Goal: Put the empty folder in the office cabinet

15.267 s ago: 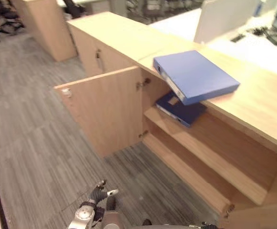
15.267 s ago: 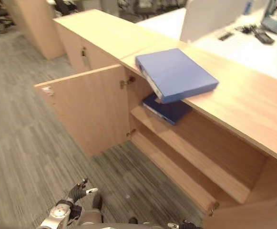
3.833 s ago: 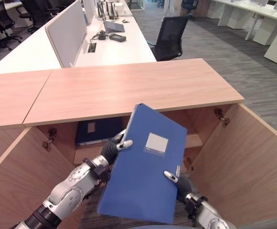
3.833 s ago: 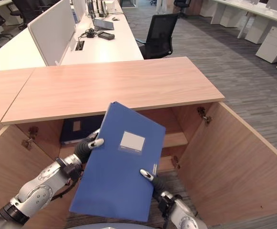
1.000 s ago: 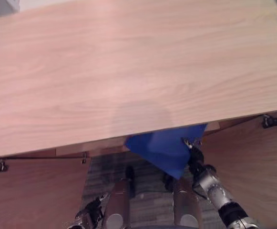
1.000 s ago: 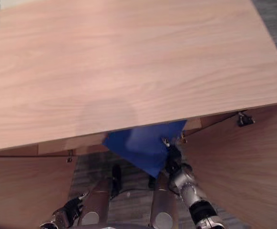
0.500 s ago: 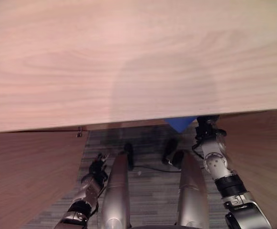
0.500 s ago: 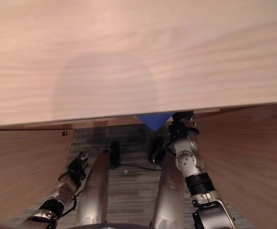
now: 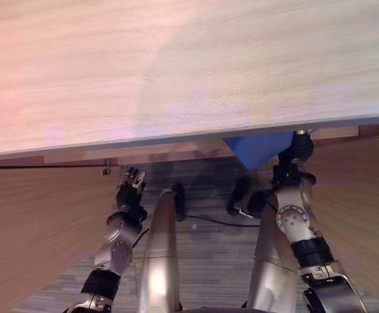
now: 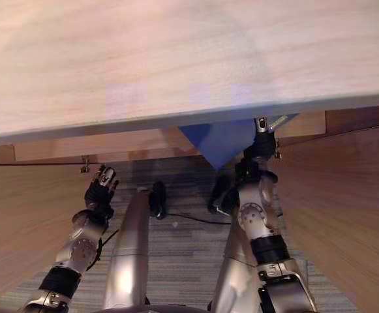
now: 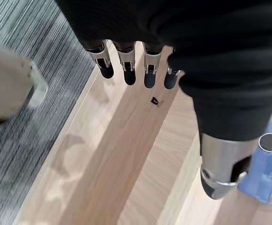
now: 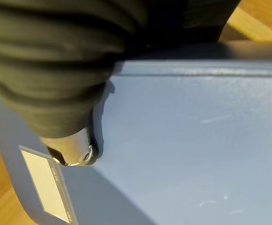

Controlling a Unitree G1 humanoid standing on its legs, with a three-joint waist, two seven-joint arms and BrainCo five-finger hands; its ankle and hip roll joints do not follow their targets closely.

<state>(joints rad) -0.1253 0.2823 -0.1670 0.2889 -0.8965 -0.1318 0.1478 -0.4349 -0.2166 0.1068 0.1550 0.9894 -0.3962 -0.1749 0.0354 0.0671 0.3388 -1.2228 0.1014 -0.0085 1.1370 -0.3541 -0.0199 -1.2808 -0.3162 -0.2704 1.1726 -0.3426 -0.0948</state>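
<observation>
Under the cabinet's worktop [image 9: 176, 65], the right robot hand [image 10: 262, 142] reaches up against the blue folder [image 10: 222, 140].
Only a corner of the folder pokes out beneath the edge; the fingers grip it. Left robot hand [image 9: 130, 189] hangs by the open door [image 9: 32, 228], fingers [image 11: 126, 65] straight and relaxed, holding nothing.
</observation>
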